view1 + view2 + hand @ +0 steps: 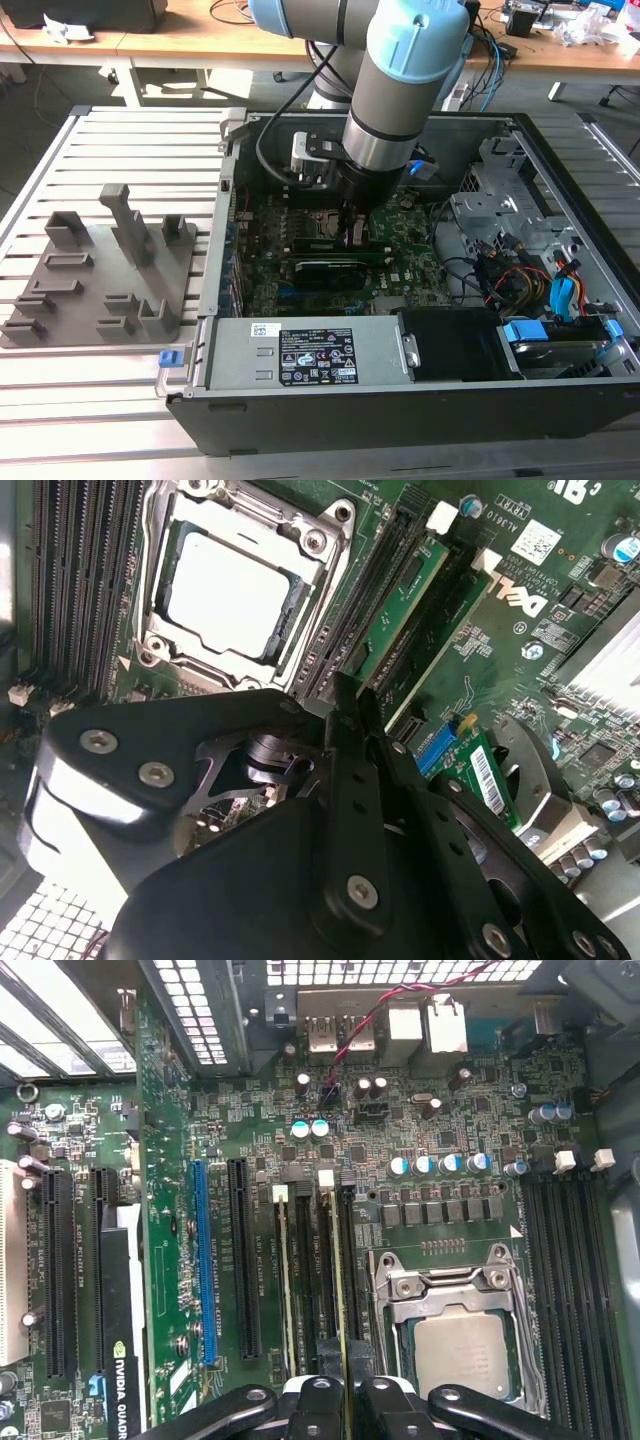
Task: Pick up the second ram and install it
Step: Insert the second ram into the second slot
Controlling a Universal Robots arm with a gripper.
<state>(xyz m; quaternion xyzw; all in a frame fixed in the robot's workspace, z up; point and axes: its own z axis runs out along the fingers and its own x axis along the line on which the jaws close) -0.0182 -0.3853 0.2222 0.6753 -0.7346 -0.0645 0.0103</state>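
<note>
In the first wrist view the second ram (340, 1280) stands on edge in a slot of the motherboard (450, 1130), right beside the CPU socket (460, 1345). My gripper (347, 1390) is shut on its top edge, one finger on each side. The second wrist view has the same stick as a green strip (400, 590) running away from the closed gripper (345, 705). Another ram (455, 620) sits two slots over, farther from the socket. In the exterior view the gripper (352, 225) reaches straight down into the open computer case (560, 200).
A grey holder tray (100, 270) lies on the slatted table at the exterior view's left. Inside the case are a dark graphics card (325, 270), a power supply (310, 355) along the near wall, and bundled cables (520, 270) at the right.
</note>
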